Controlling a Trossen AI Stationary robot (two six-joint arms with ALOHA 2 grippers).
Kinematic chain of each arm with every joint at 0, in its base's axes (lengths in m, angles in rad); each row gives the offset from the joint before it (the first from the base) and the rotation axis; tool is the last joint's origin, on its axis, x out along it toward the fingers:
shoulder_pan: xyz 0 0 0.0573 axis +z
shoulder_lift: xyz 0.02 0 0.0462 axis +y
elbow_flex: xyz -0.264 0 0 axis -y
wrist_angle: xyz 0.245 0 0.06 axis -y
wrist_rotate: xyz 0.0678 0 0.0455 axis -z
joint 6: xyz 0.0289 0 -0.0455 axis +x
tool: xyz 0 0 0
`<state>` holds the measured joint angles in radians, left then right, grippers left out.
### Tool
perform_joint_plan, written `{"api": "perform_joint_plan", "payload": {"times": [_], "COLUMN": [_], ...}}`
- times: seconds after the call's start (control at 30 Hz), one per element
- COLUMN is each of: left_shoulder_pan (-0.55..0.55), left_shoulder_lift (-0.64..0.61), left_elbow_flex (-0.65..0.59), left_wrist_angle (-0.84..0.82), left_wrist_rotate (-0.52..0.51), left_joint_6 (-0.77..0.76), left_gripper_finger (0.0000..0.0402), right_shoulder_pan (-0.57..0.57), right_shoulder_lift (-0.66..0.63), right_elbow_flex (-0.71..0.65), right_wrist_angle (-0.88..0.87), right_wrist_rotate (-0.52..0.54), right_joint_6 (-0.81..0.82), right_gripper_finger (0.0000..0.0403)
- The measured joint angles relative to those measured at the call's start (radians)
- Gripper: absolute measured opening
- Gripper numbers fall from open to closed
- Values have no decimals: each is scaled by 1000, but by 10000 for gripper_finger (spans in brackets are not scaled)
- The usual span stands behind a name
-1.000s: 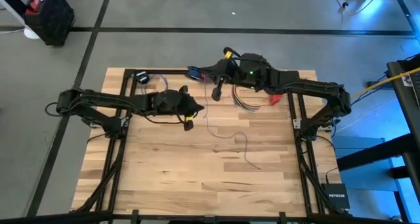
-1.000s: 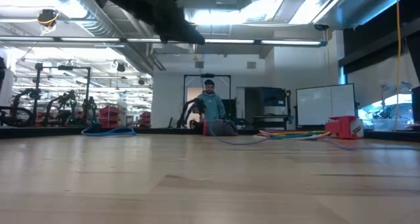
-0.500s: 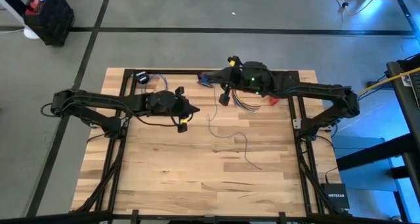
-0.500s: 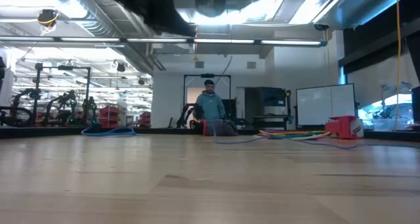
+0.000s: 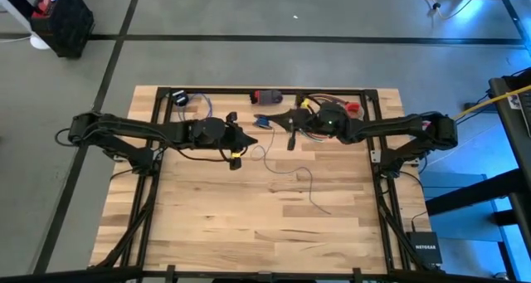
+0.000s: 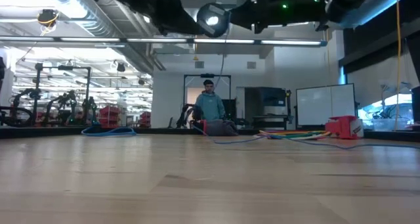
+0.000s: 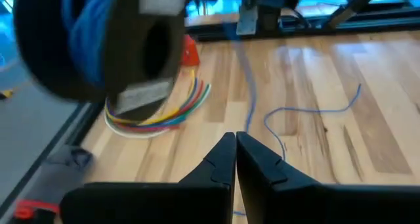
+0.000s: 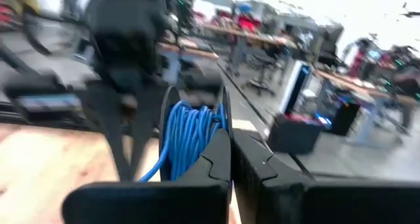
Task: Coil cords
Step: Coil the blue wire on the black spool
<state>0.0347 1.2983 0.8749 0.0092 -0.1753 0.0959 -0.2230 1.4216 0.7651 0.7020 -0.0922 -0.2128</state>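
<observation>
On the table (image 5: 207,233), the cord (image 5: 309,183), a thin, pale wire, lies loose and squiggly. Its free tail sits nearest us at mid-table, and its run leads away toward the two arms. Both arms hover above the far half of the table, tips facing each other and near together. The left pincer (image 5: 246,139) is fully closed; its wrist view shows the fingers (image 7: 223,159) pressed together with the wire (image 7: 308,109) on the wood just ahead. We cannot tell whether a strand is pinched between them. The right pincer (image 5: 280,120) is likewise closed, and we see a spool of blue wire held in it. To coil well, we judge that one pincer should anchor the wire near one end. The other then lays even loops beside that anchor, feeding slack slowly so the light wire does not spring or snag. We keep clear of the coloured wire bundle (image 7: 161,119) at the far edge. A person (image 6: 210,106) stands in the room beyond.
</observation>
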Motion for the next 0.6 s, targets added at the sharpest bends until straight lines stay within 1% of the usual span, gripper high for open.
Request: {"api": "perform_joint_plan", "payload": {"times": [0.1, 0.27, 0.37, 0.43, 0.6], "left_shoulder_pan": [-4, -5, -6, -11, -33], "left_shoulder_lift": [47, 107, 121, 121, 124], "left_elbow_flex": [0, 0, 0, 0, 0], "left_wrist_angle": [12, 105, 118, 113, 104], "left_wrist_rotate": [0, 0, 0, 1, 20], "left_joint_6": [-12, -39, -67, -90, -94], "left_gripper_finger": [5, 14, 34, 55, 104], "right_shoulder_pan": [1, 0, 0, 0, 0], "right_shoulder_lift": [0, -4, -6, -6, -6], "right_elbow_flex": [-25, -26, -26, -26, -26], "right_wrist_angle": [59, 57, 55, 48, 58], "right_wrist_rotate": [-25, -32, -32, -33, -33], "right_joint_6": [-3, -24, -23, -19, -16], "right_gripper_finger": [3, 3, 3, 3, 3]}}
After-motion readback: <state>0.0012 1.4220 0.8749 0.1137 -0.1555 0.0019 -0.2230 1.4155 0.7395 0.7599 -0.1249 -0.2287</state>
